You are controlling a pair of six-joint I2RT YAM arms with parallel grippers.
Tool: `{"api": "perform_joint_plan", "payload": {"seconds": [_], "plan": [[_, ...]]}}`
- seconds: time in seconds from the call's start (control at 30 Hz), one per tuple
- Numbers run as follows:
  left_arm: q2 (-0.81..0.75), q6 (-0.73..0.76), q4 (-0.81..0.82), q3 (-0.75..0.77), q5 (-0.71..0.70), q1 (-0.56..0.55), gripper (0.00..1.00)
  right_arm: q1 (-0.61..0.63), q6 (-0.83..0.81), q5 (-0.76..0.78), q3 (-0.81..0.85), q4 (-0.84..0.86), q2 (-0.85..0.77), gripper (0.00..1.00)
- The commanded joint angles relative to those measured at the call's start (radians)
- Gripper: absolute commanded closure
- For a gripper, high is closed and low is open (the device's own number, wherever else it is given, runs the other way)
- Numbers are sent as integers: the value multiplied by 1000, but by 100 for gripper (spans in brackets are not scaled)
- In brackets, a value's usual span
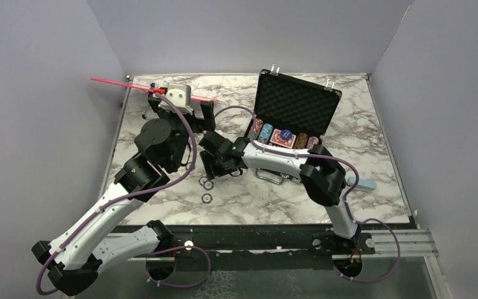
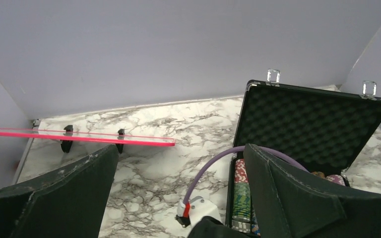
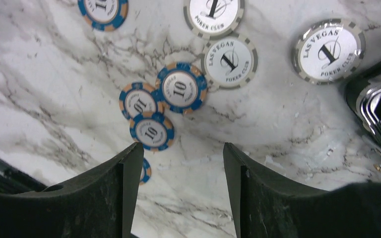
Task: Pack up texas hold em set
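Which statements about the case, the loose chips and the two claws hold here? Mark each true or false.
1. The case has its lid shut. False: the lid stands open.
2. Loose chips lie on the table by the right claw. True.
3. The right claw grips a blue chip. False: it is open, with nothing between its fingers.
4. The left claw is open and empty. True.
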Motion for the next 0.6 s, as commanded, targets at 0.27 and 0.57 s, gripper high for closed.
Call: {"api": "perform_joint_plan", "payload": {"seconds": [0.27,0.57], "plan": [[-23,-71,-163,102,-137,-1,1,15,50,106,244,-133,214,34],[-21,-70,-163,86,-134,-2,1,20,45,192,413,-259,334,41]]}}
